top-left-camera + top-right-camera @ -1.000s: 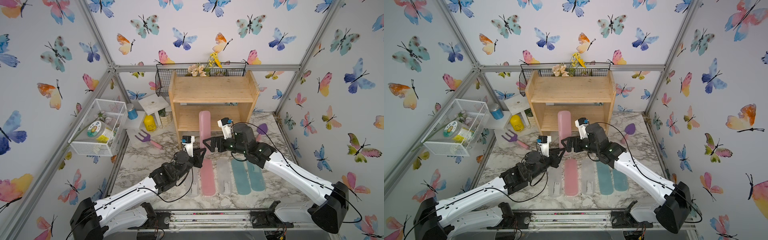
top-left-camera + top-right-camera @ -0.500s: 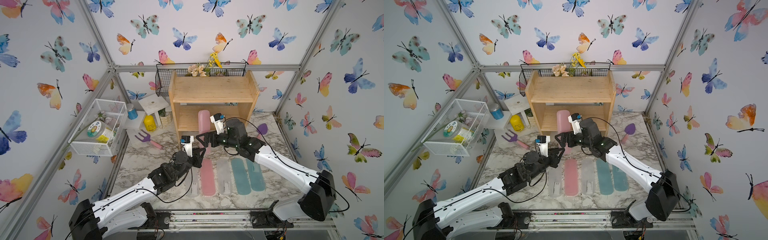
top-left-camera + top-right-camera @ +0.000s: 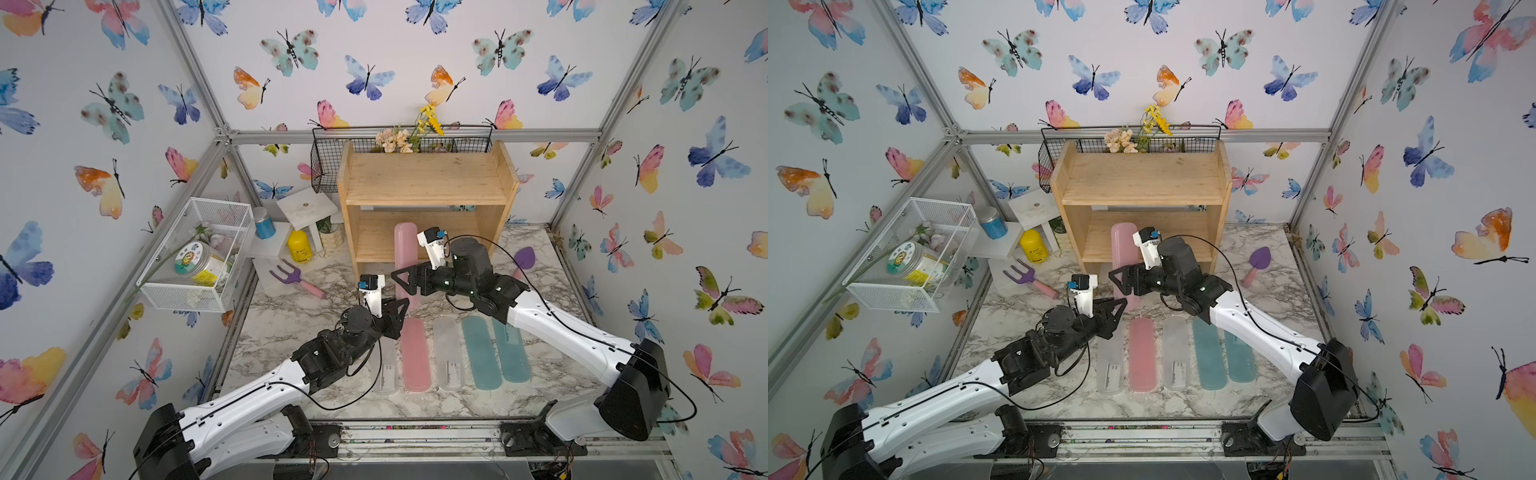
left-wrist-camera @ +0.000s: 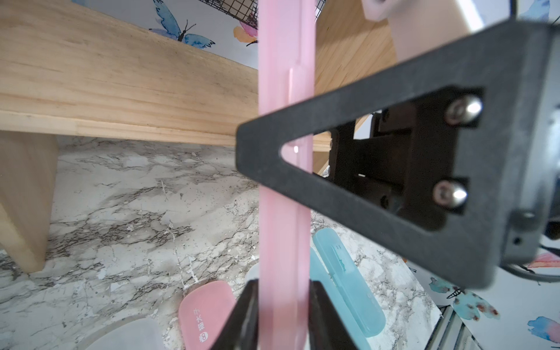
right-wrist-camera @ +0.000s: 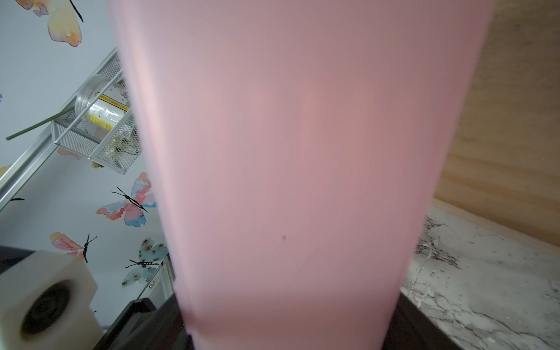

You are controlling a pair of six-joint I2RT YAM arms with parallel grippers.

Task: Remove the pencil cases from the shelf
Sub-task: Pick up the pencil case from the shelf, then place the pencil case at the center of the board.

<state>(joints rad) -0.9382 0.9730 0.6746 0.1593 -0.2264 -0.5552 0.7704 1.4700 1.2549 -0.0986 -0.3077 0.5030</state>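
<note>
On the marble table (image 3: 291, 324), nearest the robot, a row of five pencil cases (image 3: 449, 353) lies flat, side by side: frosted white, pink, frosted white, then two teal-blue. All are long and translucent with rounded ends. On the left wall, a white wire mesh basket (image 3: 187, 297) holds a clear jar (image 3: 197, 262) with a yellow-green label. Farther back stands the pine shelf (image 3: 428, 178). A sixth pencil case (image 3: 405, 249), pink, has its far end over the lower tier and reaches out past the shelf front toward the row. The left gripper (image 3: 402, 308) pinches its near end, fingers (image 4: 242, 318) against both flat faces. The right gripper (image 3: 405, 282) straddles its middle, jaws wide across its breadth; whether they press cannot be told. Behind the shelf, a black wire basket (image 3: 328, 166) holds cream and yellow flowers (image 3: 392, 139).
</note>
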